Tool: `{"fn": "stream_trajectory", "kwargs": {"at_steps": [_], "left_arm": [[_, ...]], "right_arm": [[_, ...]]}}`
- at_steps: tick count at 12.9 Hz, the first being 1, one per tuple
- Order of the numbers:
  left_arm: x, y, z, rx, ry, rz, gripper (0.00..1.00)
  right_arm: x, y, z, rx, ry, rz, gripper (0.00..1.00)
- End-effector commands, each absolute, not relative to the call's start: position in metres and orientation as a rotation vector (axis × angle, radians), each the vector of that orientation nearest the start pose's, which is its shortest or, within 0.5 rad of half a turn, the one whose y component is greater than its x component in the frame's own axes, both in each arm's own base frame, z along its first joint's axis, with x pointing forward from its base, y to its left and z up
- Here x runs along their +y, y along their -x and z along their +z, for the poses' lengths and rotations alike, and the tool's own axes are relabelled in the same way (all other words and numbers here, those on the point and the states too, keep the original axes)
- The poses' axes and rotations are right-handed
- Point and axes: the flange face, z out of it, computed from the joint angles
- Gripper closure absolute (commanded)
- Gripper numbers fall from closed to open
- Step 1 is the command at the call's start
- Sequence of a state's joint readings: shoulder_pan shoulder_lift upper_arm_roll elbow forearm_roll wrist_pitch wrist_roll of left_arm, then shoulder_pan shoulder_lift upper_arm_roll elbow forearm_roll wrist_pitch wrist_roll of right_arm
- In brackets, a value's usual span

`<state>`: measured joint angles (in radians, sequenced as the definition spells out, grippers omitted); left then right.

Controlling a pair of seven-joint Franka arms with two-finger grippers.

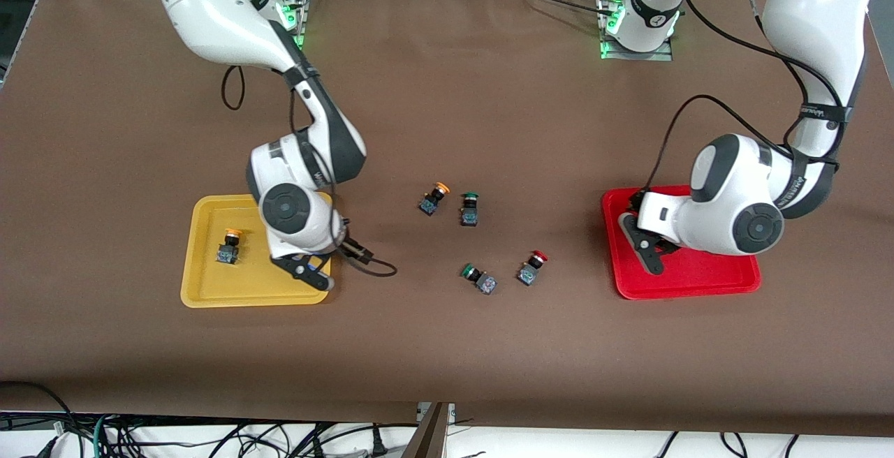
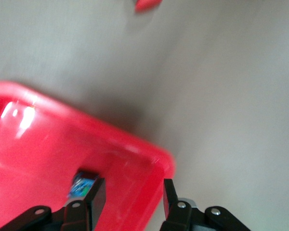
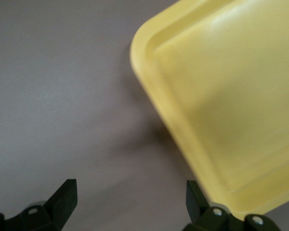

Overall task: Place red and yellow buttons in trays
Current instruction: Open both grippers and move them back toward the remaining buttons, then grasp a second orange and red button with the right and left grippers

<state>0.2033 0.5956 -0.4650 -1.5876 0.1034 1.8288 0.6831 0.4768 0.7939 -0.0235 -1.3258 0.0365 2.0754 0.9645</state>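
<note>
The yellow tray (image 1: 230, 283) holds one yellow-capped button (image 1: 229, 246). My right gripper (image 1: 309, 271) hangs open and empty over that tray's corner (image 3: 149, 53) toward the table's middle. The red tray (image 1: 698, 276) lies under my left gripper (image 1: 649, 252). Its fingers (image 2: 97, 197) stand apart over the tray's rim (image 2: 154, 159). A button's blue-grey base (image 2: 83, 183) lies in the tray beside one finger, its cap hidden. On the table between the trays lie another yellow button (image 1: 433, 200) and a red button (image 1: 531, 267).
Two green-capped switches sit among the loose buttons, one (image 1: 469, 209) beside the yellow button, one (image 1: 478, 278) beside the red button. Brown table cover spreads around both trays. Cables trail from both wrists.
</note>
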Motion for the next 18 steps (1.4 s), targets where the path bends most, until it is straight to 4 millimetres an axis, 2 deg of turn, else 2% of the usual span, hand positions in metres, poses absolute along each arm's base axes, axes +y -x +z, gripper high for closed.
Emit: {"fn": "stream_trajectory", "kwargs": {"at_steps": [1, 3, 4, 6, 7, 9, 10, 11, 12, 14, 17, 18], "left_arm": [[-0.176, -0.636, 0.310, 1.312, 3.039, 0.446, 0.44], [-0.231, -0.635, 0.310, 1.205, 3.064, 0.393, 0.44], [-0.251, -0.638, 0.305, 1.146, 3.093, 0.354, 0.43], [-0.286, -0.645, 0.292, 1.072, 3.152, 0.215, 0.42], [-0.294, -0.649, 0.285, 1.037, 3.173, 0.137, 0.38], [-0.307, -0.655, 0.263, 1.017, 3.180, 0.015, 0.35], [-0.307, -0.671, 0.237, 1.016, 3.175, -0.072, 0.35], [-0.318, -0.683, 0.206, 1.032, 3.163, -0.143, 0.35], [-0.315, -0.692, 0.195, 1.016, 3.142, -0.163, 0.35], [-0.322, -0.689, 0.195, 1.025, 3.125, -0.164, 0.35], [-0.321, -0.689, 0.190, 1.034, 3.118, -0.158, 0.36], [-0.322, -0.689, 0.197, 1.029, 3.117, -0.167, 0.40]], "right_arm": [[0.361, -0.649, 0.237, 0.918, 2.990, 0.024, 0.00], [0.392, -0.635, 0.228, 0.955, 2.956, 0.000, 0.00], [0.405, -0.627, 0.224, 0.972, 2.948, -0.005, 0.00], [0.421, -0.615, 0.219, 0.983, 2.946, 0.005, 0.00], [0.430, -0.608, 0.218, 0.969, 2.952, 0.010, 0.00], [0.450, -0.588, 0.211, 0.946, 2.969, 0.051, 0.00], [0.457, -0.581, 0.208, 0.944, 2.968, 0.075, 0.00], [0.459, -0.577, 0.206, 0.955, 2.955, 0.101, 0.00], [0.461, -0.573, 0.202, 0.956, 2.952, 0.124, 0.00], [0.465, -0.563, 0.194, 0.933, 2.966, 0.162, 0.00], [0.469, -0.551, 0.185, 0.921, 2.980, 0.205, 0.00], [0.472, -0.546, 0.181, 0.915, 2.987, 0.215, 0.05]]}}
